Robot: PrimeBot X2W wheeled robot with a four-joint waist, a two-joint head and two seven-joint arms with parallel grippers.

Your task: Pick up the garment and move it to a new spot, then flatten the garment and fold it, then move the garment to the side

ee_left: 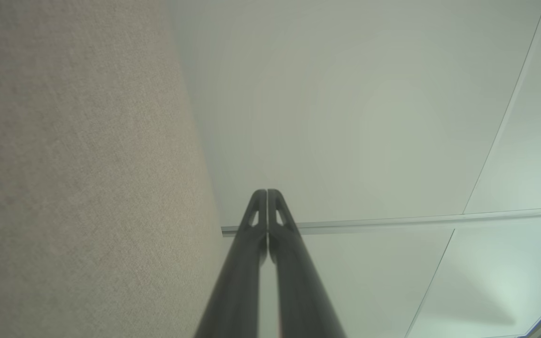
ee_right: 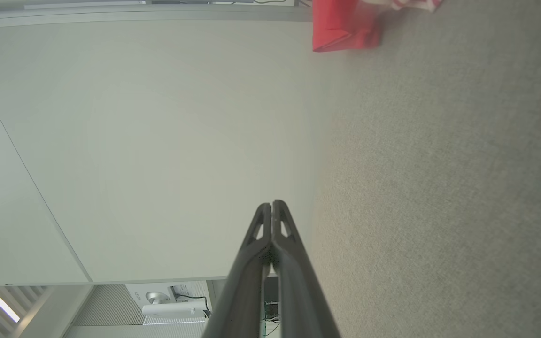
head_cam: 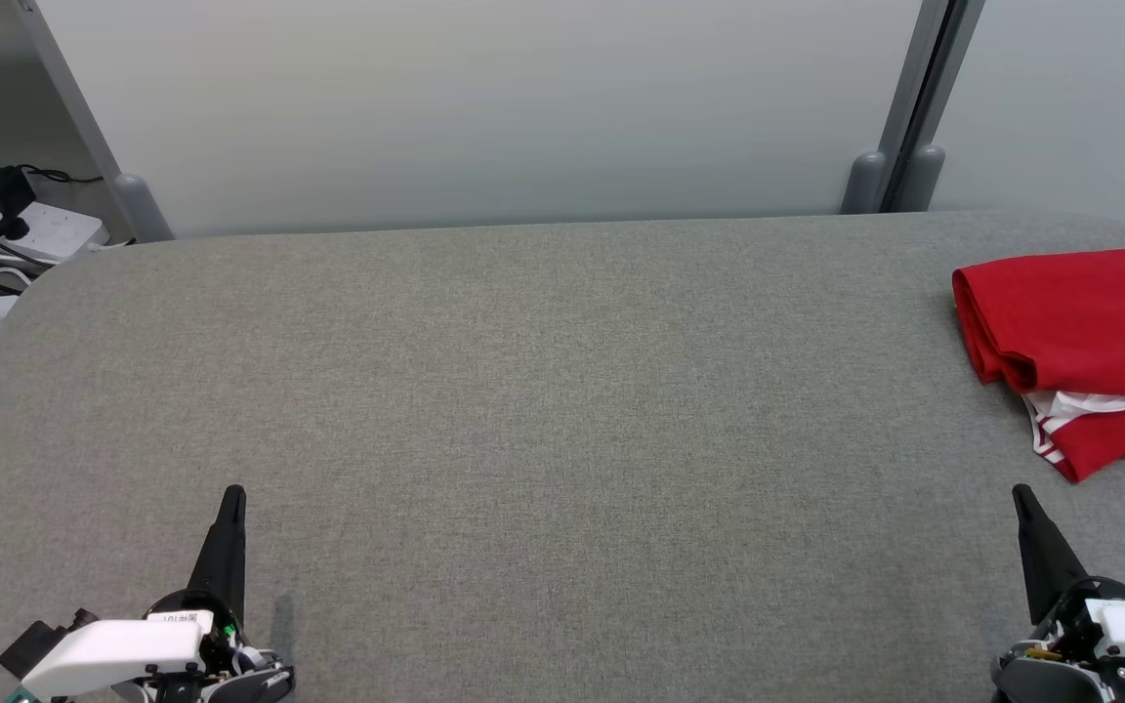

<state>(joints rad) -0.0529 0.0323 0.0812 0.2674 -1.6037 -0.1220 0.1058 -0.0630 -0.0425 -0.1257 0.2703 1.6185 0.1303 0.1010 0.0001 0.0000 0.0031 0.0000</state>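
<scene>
The garment [head_cam: 1090, 332] is red with white striped trim, folded into a compact pile at the right edge of the grey table [head_cam: 543, 391]; part of it runs out of the head view. The right wrist view catches its red corner [ee_right: 345, 28] at the top. My left gripper [head_cam: 233, 496] rests at the lower left, shut and empty, its two fingers pressed together [ee_left: 267, 193]. At the lower right my right gripper [head_cam: 1020, 493] is also shut with nothing held [ee_right: 272, 204], a little nearer than the garment and apart from it.
A pale partition wall [head_cam: 523, 107] with grey posts [head_cam: 899, 176] stands behind the table's far edge. A white power strip with black cables [head_cam: 11, 239] lies off the table's far left corner.
</scene>
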